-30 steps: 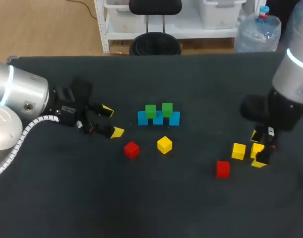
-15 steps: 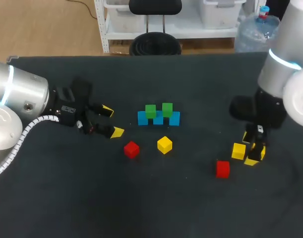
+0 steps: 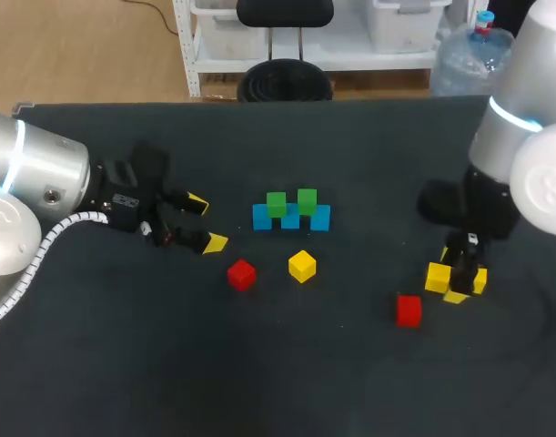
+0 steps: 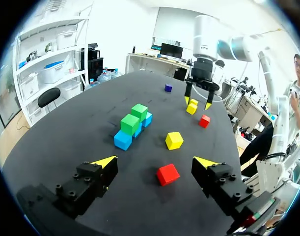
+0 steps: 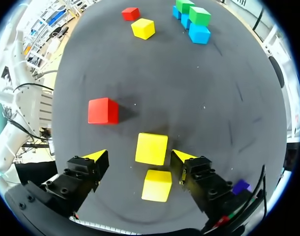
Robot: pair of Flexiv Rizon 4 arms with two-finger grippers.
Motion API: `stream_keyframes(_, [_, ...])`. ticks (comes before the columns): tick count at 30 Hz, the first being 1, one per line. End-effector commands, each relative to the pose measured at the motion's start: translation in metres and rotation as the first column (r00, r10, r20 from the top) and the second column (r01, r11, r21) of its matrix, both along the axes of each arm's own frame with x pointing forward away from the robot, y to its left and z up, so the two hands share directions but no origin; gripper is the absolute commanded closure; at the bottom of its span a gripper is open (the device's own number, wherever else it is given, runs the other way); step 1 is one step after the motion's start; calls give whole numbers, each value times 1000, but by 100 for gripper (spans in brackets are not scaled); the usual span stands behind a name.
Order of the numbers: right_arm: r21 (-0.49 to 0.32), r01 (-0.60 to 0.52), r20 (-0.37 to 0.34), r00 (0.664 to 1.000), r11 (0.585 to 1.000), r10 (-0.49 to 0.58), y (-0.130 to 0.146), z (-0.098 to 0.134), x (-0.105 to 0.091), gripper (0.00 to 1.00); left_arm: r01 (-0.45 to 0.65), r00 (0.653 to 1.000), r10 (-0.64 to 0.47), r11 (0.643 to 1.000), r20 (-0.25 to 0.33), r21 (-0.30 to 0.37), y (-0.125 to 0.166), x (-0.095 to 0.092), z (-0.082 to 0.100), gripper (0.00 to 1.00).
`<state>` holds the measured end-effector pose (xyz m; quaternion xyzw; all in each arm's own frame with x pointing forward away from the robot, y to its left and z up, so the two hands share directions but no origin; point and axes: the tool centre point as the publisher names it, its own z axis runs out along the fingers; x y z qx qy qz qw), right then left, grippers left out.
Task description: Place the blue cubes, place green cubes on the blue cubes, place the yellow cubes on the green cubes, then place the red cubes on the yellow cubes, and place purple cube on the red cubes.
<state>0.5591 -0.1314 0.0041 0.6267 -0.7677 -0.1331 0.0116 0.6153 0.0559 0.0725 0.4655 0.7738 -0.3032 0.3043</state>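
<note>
Our right gripper (image 3: 459, 273) hangs lower right, jaws released, yellow cube (image 5: 151, 148) between fingers, untouched. Our left gripper (image 3: 207, 222) sits mid-left, jaws apart, empty. Blue row (image 3: 320, 218) at centre, two greens (image 3: 276, 204) on top.

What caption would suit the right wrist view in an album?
Open yellow-tipped fingers flank two yellow cubes on the black table, red cube nearby.

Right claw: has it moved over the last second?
Yes. In the head view the right claw shifted leftward, toward the nearby red cube, which stayed put.
</note>
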Motion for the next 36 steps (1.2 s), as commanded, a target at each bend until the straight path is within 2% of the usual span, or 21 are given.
stream_keyframes(1, [2, -7, -9, 1000, 1000, 7, 5, -4, 6, 24, -1, 1000, 1, 1000, 6, -7, 1, -1, -1, 0])
stream_keyframes(3, [3, -10, -9, 1000, 1000, 10, 6, -5, 7, 27, -1, 1000, 1, 1000, 6, -7, 1, -1, -1, 0])
stream_keyframes(5, [3, -12, -11, 1000, 1000, 12, 7, -6, 8, 39, -1, 1000, 1, 1000, 6, -7, 1, -1, -1, 0])
stream_keyframes(6, [0, -13, -13, 1000, 1000, 13, 8, -6, 8, 50, -1, 1000, 1, 1000, 6, -7, 1, -1, -1, 0])
stream_keyframes(10, [-5, -16, -17, 1000, 1000, 16, 9, -7, 7, 58, -1, 1000, 1, 1000, 6, -7, 1, -1, -1, 0])
stream_keyframes(14, [-9, -14, -20, 1000, 1000, 14, 8, -6, 6, 57, -1, 1000, 1, 1000, 6, -7, 1, -1, -1, 0])
stream_keyframes(17, [-13, -12, -20, 1000, 1000, 12, 8, -5, 5, 60, -1, 1000, 1, 1000, 6, -7, 1, -1, -1, 0])
stream_keyframes(20, [-18, -12, -13, 1000, 1000, 11, 8, -1, 4, 82, -1, 1000, 1, 1000, 6, -7, 1, -1, -1, 0])
stream_keyframes(21, [-19, -12, -12, 1000, 1000, 12, 9, 0, 4, 96, -1, 1000, 1, 1000, 6, -7, 1, -1, -1, 0])
stream_keyframes(22, [-23, -14, -8, 1000, 1000, 14, 9, 2, 4, 100, -1, 1000, 1, 1000, 6, -7, 1, -1, -1, 0])
stream_keyframes(32, [-29, -24, 17, 1000, 999, 24, 18, 23, 7, 100, -1, 1000, 1, 1000, 6, -7, 1, -1, -1, 0])
stream_keyframes(36, [-23, -25, 30, 999, 999, 25, 25, 38, 14, 100, -1, 1000, 1, 1000, 6, -7, 1, -1, -1, 0])
